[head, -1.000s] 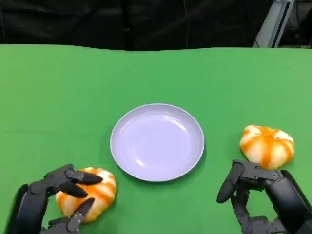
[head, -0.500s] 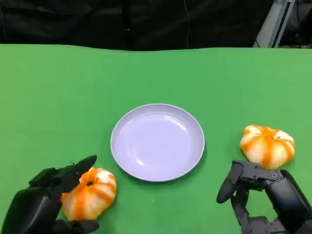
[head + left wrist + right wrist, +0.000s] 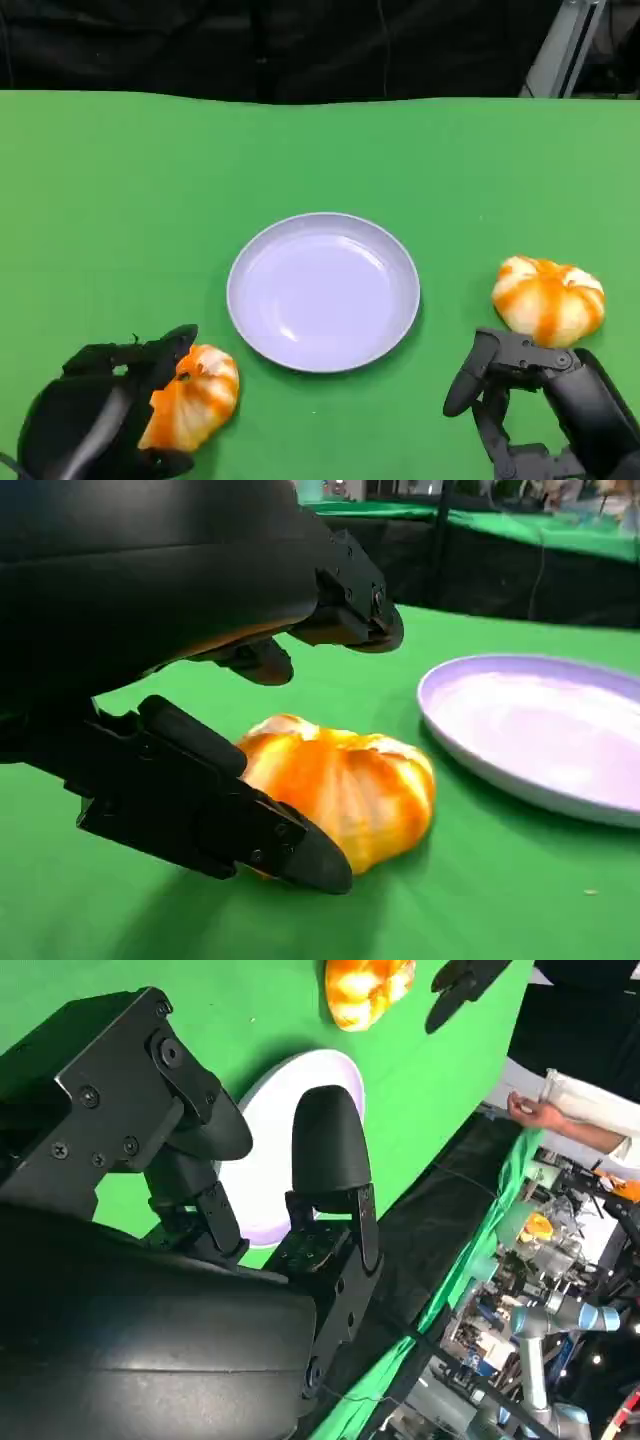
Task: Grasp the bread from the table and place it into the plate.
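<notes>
My left hand (image 3: 95,420) sits low at the near left, fingers (image 3: 210,800) open around the bread (image 3: 195,395), one finger arched over its top and another along its side. My right hand (image 3: 545,410) rests at the near right, fingers (image 3: 478,375) nearly closed and holding nothing, palm turned inward.

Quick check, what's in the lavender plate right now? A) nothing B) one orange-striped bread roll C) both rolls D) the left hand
A: the round lavender plate holds nothing; one orange-and-white striped bread roll sits on the green table by the left hand, the other orange-striped roll lies to the plate's right.
</notes>
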`<state>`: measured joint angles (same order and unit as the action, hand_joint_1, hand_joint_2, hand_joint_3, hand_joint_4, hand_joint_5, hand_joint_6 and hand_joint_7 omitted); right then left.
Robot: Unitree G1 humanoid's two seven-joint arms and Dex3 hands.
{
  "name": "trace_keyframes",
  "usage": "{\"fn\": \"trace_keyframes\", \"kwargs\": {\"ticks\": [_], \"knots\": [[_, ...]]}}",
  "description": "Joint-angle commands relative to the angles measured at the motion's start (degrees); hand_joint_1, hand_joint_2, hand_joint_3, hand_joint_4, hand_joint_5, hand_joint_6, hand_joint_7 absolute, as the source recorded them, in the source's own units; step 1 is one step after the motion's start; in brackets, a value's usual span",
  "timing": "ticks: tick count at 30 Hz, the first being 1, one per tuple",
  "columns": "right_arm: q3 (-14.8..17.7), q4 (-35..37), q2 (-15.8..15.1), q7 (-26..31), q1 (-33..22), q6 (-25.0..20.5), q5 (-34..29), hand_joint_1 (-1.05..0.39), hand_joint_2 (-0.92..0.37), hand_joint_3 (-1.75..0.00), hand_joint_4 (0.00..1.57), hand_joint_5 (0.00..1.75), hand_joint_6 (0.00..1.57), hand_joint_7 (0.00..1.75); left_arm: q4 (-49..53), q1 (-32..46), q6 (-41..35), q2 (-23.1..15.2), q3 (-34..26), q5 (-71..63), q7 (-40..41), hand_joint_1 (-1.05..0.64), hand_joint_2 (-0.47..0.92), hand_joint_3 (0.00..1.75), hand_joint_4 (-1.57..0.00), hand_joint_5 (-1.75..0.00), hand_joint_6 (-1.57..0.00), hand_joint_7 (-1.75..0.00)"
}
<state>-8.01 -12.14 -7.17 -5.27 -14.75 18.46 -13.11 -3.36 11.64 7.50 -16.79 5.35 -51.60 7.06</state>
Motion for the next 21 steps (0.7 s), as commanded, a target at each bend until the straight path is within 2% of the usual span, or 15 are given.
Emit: {"fn": "trace_keyframes", "kwargs": {"ticks": [1, 6, 10, 12, 14, 15, 16, 18, 20, 21], "knots": [[0.0, -0.3, -0.2, 0.6, 0.0, -0.2, -0.3, 0.10, -0.29, -1.47, 0.83, 1.62, 0.80, 1.34, 0.6, -1.9, -4.2, -2.3, 2.7, -1.8, -3.4, -0.55, 0.89, 0.01, -0.32, -0.33, -0.40, -0.02], [-0.1, -0.2, -0.3, 0.5, 0.1, -0.2, -0.1, 0.10, -0.30, -1.45, 0.84, 1.62, 0.80, 1.34, 3.7, -4.7, -6.9, -3.4, 5.4, -2.3, -5.0, -0.50, 0.91, 0.00, -0.45, -0.25, -0.47, -0.02], [-0.2, -0.3, -0.2, 0.6, 0.1, -0.4, 0.0, 0.10, -0.31, -1.44, 0.83, 1.64, 0.80, 1.33, 4.6, -6.3, -9.9, -4.6, 6.8, -2.3, -8.0, -0.44, 0.92, 0.10, -0.53, -0.20, -0.57, -0.03], [-0.2, -0.4, -0.2, 0.5, 0.1, -0.6, 0.0, 0.10, -0.31, -1.45, 0.83, 1.64, 0.81, 1.33, 5.5, -6.5, -8.4, -4.8, 6.6, -0.6, -5.4, -0.35, 0.92, 0.13, -0.65, -0.19, -0.69, -0.06], [-0.3, -0.5, -0.2, 0.6, 0.1, -0.7, -0.3, 0.10, -0.30, -1.45, 0.84, 1.65, 0.80, 1.33, 6.6, -6.3, -6.1, -4.6, 6.1, 1.3, -1.3, -0.22, 0.92, 0.13, -0.89, -0.27, -0.88, -0.11], [-0.3, -0.5, -0.3, 0.7, 0.1, -0.7, -0.6, 0.10, -0.30, -1.45, 0.84, 1.65, 0.80, 1.33, 7.5, -6.2, -4.4, -4.7, 5.9, 2.3, 1.1, -0.19, 0.92, 0.14, -0.95, -0.33, -0.95, -0.11], [-0.3, -0.5, -0.3, 0.8, 0.1, -0.6, -0.6, 0.10, -0.30, -1.45, 0.84, 1.64, 0.80, 1.33, 8.4, -6.3, -2.9, -4.8, 5.9, 2.7, 3.6, -0.14, 0.92, 0.20, -0.94, -0.74, -1.09, -0.10], [-0.3, -0.4, -0.2, 0.7, 0.1, -0.6, -0.4, 0.11, -0.30, -1.45, 0.84, 1.65, 0.81, 1.33, 9.6, -6.4, -1.1, -5.3, 6.0, 3.3, 6.4, -0.11, 0.91, 0.28, -0.90, -1.22, -1.28, -0.11], [-0.3, -0.4, -0.2, 0.7, 0.1, -0.5, -0.3, 0.11, -0.30, -1.45, 0.84, 1.66, 0.81, 1.33, 10.3, -6.5, -0.5, -5.6, 6.2, 3.7, 7.5, -0.11, 0.84, 0.46, -0.85, -1.48, -1.31, -0.21], [-0.3, -0.4, -0.2, 0.7, 0.1, -0.5, -0.4, 0.11, -0.30, -1.45, 0.83, 1.66, 0.81, 1.33, 10.6, -6.5, -0.2, -5.7, 6.2, 3.9, 8.0, -0.11, 0.75, 0.64, -0.82, -1.62, -1.20, -0.47]]}}
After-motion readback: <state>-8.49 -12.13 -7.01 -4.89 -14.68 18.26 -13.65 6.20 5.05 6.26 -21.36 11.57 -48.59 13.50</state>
